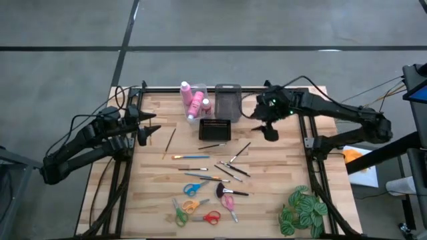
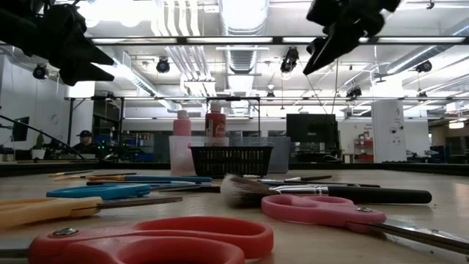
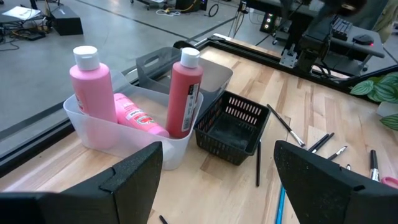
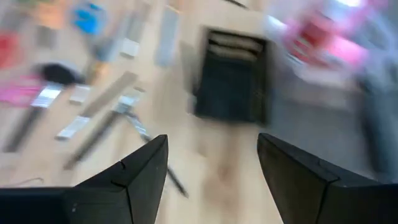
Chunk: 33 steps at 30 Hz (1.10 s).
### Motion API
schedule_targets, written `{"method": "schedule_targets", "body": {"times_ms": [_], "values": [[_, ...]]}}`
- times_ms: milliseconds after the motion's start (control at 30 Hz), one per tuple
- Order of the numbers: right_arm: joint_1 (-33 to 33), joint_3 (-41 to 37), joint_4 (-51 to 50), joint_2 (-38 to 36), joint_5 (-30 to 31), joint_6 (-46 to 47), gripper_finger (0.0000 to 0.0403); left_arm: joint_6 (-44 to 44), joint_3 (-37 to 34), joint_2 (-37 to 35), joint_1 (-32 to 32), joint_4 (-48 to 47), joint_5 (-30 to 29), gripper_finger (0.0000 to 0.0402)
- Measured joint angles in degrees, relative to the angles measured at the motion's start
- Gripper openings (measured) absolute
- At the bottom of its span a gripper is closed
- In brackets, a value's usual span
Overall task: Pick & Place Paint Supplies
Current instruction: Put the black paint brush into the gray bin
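Right pincer point(image 1: 270, 131) open, empty, above scattered thin paintbrushes point(image 1: 225, 167); pink white-capped bottles point(image 1: 193, 99) binned.

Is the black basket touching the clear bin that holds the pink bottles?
Touching. In the left wrist view the black basket has its corner pressed against the wall of the clear bin, no gap between them.

No text or label can be read.

Bright, even overhead light with ceiling-lamp glare in the low view; heavy motion blur across the right wrist view.
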Motion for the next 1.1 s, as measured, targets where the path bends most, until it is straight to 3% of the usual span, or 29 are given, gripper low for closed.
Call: {"method": "schedule_targets", "body": {"times_ms": [67,133,433,1100], "values": [[-0.01,-3.37,4.31,-0.45,-5.73,-0.4,0.0242,0.0,0.0,0.0,-0.01,0.0,0.02,0.0311],[0.03,-6.41,8.42,-0.41,-7.54,-0.67,0.0242,0.0,0.0,0.0,0.02,0.0,0.0,0.0311],[0.87,-13.0,15.9,4.55,-7.81,-7.29,0.0242,0.0,0.0,0.0,0.02,0.0,0.0,0.0311],[1.51,-12.24,17.95,23.64,-7.19,-20.26,0.0242,0.0,0.0,0.0,0.01,0.0,0.02,0.0311]]}}
